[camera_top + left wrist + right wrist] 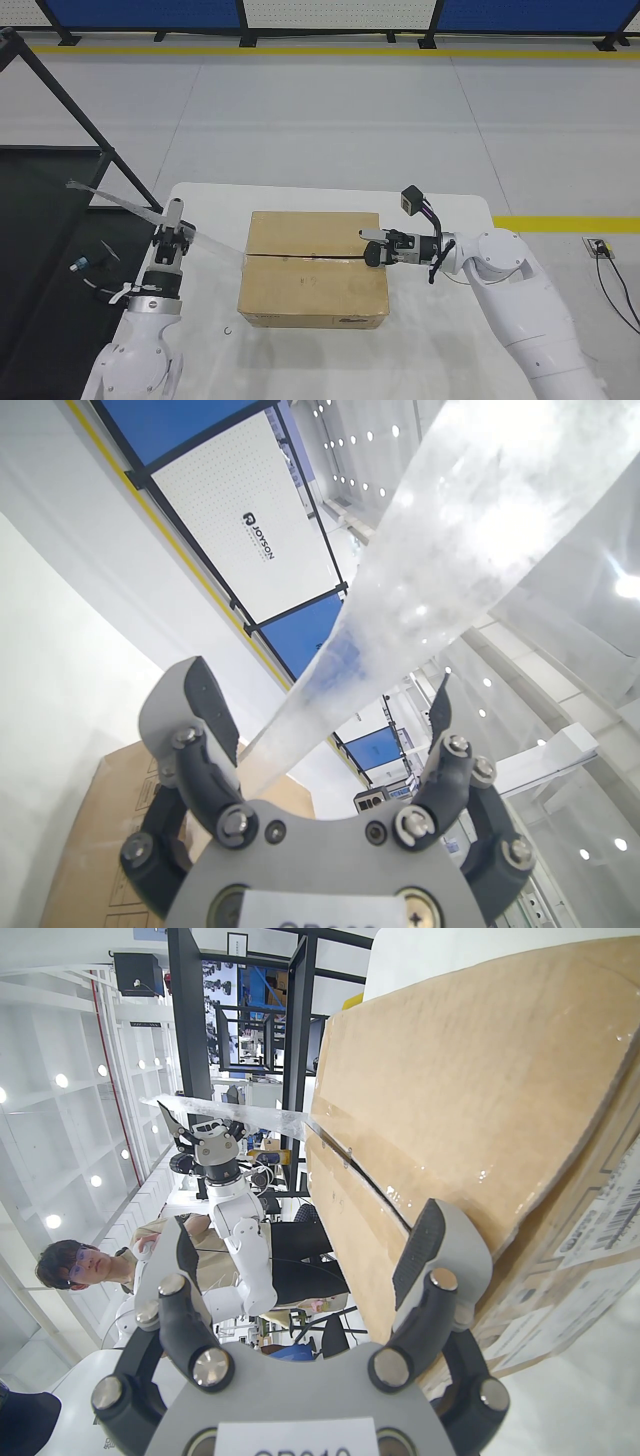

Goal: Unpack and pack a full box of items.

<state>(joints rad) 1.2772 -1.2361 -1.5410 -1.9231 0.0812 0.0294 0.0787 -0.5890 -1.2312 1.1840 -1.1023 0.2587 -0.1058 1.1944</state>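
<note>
A brown cardboard box (310, 275) lies in the middle of the white table, its top flaps closed along a centre seam. A long strip of clear tape (115, 198) runs from the seam's left end up and away to the left. My left gripper (175, 228) is left of the box and open, and the tape (450, 525) passes between its fingers and lies against one finger (220, 720). My right gripper (370, 245) is open at the right end of the seam. One of its fingers (425, 1248) rests on the box (450, 1078) top by the seam.
Bare table (450, 340) extends right of and in front of the box. A small dark ring (228, 331) lies near the box's front left corner. A black frame post (60, 110) slants past the table's left side, above a dark area.
</note>
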